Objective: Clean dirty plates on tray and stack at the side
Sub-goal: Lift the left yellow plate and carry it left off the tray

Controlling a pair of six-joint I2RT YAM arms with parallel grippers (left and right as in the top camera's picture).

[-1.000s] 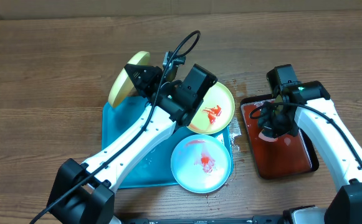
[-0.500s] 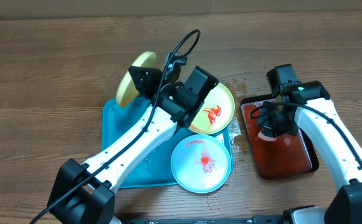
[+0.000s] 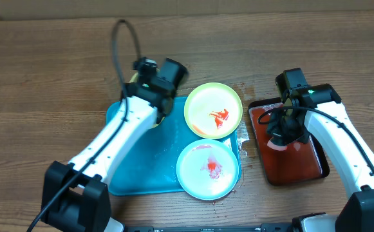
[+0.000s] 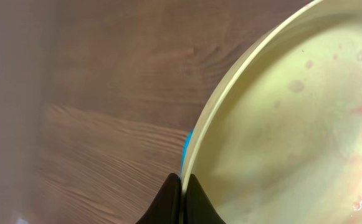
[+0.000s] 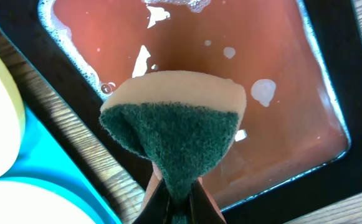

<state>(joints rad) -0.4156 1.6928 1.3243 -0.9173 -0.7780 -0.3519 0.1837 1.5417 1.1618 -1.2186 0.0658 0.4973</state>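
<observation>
Jaws, left gripper (image 4: 182, 186): clenched on yellow-green plate (image 4: 280, 124) rim
Jaws, right gripper (image 5: 177, 186): pinching green sponge (image 5: 174, 124) over black tray (image 5: 355, 62)
Turquoise tray (image 3: 135, 174): pale green plate (image 3: 203, 103), pale blue plate (image 3: 193, 171), both sauce-smeared

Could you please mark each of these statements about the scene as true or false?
1. The right gripper pinches a sponge over the black tray. True.
2. The left gripper is open and empty. False: it is shut on the rim of the held plate.
3. The green plate and the pale blue plate both show red smears. True.
4. The black tray is dry. False: it holds reddish liquid with foam.
</observation>
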